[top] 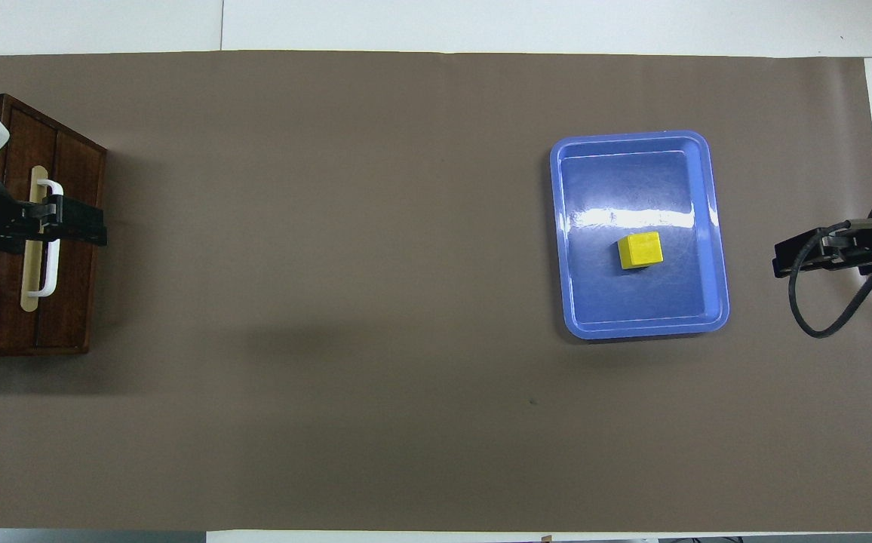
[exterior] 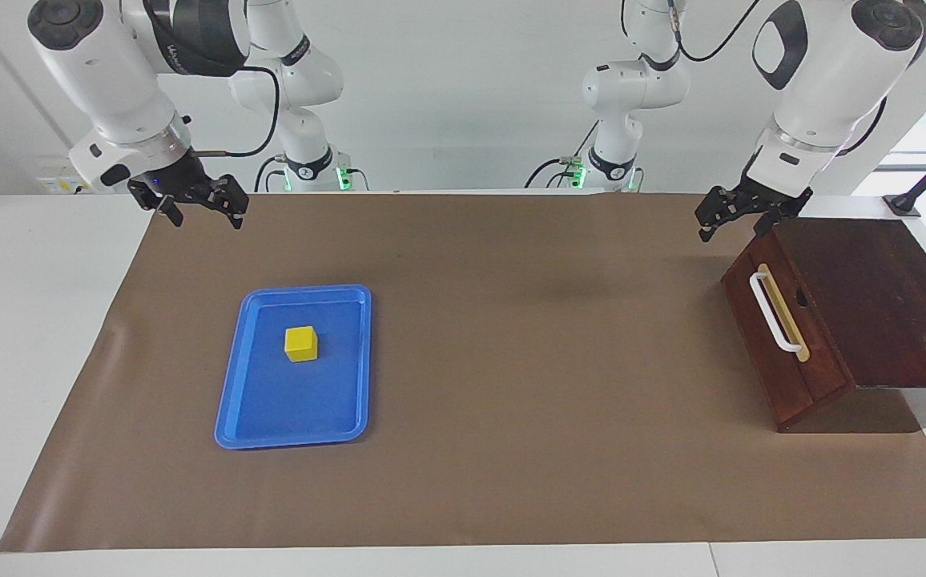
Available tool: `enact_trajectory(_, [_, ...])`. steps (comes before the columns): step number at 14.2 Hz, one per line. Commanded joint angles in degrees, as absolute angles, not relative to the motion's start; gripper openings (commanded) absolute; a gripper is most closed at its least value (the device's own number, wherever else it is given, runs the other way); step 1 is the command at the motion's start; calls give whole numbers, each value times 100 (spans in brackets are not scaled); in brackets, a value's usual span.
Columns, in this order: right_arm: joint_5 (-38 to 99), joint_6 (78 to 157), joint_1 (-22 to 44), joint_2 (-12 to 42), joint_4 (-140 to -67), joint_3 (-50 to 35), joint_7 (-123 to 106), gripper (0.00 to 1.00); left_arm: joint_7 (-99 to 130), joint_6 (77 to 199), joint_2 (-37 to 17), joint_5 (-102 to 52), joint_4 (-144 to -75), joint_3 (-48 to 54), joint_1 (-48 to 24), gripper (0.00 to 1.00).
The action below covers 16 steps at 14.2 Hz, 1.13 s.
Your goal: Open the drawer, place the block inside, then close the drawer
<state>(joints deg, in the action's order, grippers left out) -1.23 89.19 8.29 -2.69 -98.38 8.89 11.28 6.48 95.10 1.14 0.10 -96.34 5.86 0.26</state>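
We find almost nothing to read here: only a line of white lettering on the dark band of the right arm, too small for us to make out. Nothing else carries text.

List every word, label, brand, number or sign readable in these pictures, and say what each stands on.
Faint lettering on the black band of the right arm: too blurred to read.
Flat blue plastic tray, small yellow cube, dark wooden drawer with white bar handle, brown table mat: no text.
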Motion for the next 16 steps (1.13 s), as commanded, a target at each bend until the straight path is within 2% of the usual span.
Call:
enact_trajectory(1, [227, 9009, 817, -159, -9800, 879, 2596, 100, 562, 10018, 219, 9, -9966, 598, 44, 100])
enact_trajectory(6, [526, 9035, 677, 719, -8976, 905, 4741, 100, 458, 10757, 141, 835, -10318, 598, -9, 100])
enact_trajectory(9, [1254, 9166, 475, 1176, -8693, 914, 6025, 100, 281, 11213, -131, 1465, -10485, 606, -9, 100])
enact_trajectory(13, [2431, 9631, 212, 1537, -8858, 914, 6994, 100, 281, 11530, -632, 2346, -10555, 606, -149, 100])
enact_trajectory(16, [3196, 10150, 115, 1494, -9525, 914, 7242, 100, 255, 12091, -852, 3004, -10783, 606, -97, 100])
